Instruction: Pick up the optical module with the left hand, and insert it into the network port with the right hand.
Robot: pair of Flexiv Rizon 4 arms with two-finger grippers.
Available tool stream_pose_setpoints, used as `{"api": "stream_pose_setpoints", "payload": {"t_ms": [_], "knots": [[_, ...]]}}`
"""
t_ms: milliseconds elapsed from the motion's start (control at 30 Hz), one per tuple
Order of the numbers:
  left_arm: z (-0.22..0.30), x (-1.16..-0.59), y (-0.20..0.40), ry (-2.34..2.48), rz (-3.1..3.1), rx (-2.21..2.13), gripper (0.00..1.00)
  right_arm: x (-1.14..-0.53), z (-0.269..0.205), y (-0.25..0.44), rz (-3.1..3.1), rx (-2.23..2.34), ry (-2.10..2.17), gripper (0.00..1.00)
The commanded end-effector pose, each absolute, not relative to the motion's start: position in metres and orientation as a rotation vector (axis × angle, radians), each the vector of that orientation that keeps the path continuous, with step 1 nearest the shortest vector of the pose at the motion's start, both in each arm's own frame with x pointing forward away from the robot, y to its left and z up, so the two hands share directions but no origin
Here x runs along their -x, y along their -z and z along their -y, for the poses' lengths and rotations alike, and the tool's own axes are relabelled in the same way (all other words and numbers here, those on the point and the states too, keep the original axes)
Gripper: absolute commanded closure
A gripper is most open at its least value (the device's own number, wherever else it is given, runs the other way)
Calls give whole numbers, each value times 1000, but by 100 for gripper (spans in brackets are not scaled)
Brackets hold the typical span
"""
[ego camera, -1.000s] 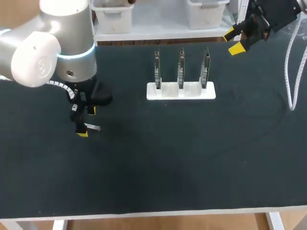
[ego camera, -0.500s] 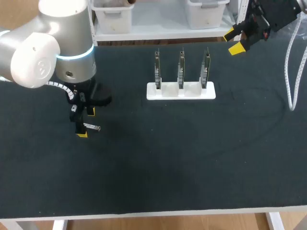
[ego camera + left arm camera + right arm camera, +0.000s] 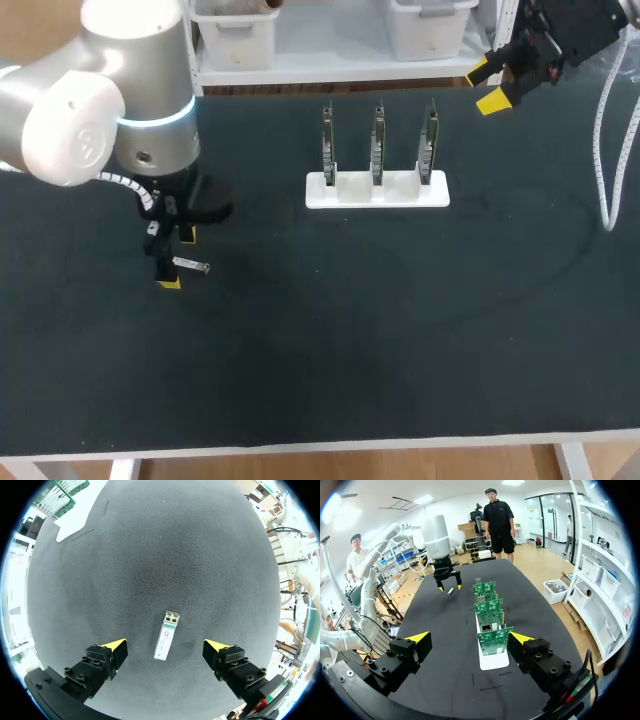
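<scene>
The optical module (image 3: 191, 266) (image 3: 165, 635) is a small silver bar lying flat on the dark mat at the table's left. My left gripper (image 3: 176, 257) (image 3: 166, 652) hangs open just above it, one yellow-tipped finger on each side, neither touching. Three green network boards stand upright in a white rack (image 3: 377, 190) (image 3: 491, 657) at the back middle. My right gripper (image 3: 488, 86) (image 3: 470, 640) is open, raised over the back right corner, with the rack ahead of it and nothing between its fingers. The right wrist view also takes in the module (image 3: 450, 591) far off, under the left arm.
A white cable (image 3: 603, 150) hangs down over the table's right side. The dark mat (image 3: 400, 320) covers the whole tabletop, bare in front of the rack. White bins stand on a shelf behind the back edge.
</scene>
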State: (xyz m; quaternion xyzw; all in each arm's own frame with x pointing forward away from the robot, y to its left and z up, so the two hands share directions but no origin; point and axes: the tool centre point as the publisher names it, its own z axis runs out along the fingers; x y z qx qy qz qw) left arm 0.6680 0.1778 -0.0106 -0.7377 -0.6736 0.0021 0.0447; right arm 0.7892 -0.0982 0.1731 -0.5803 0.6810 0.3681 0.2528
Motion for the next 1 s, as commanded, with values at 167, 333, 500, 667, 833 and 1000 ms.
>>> {"api": "stream_pose_setpoints", "payload": {"t_ms": [167,333,500,667,833,1000], "knots": [[-181,-668,13,-16,2061,2251,0,-786,98,-174,-1853,1573,-993,0],[-181,-668,14,-22,2060,2251,0,-786,98,-174,-1853,1573,-993,0],[-180,-668,15,-14,2070,2242,100,-786,98,-174,-1853,1573,-993,0],[-180,-669,16,-12,2068,2237,100,-786,98,-174,-1853,1573,-993,0],[-181,-670,16,-39,2080,2230,100,-786,98,-174,-1853,1573,-993,0],[-183,-671,16,-50,2087,2221,100,-786,98,-174,-1853,1573,-993,0]]}}
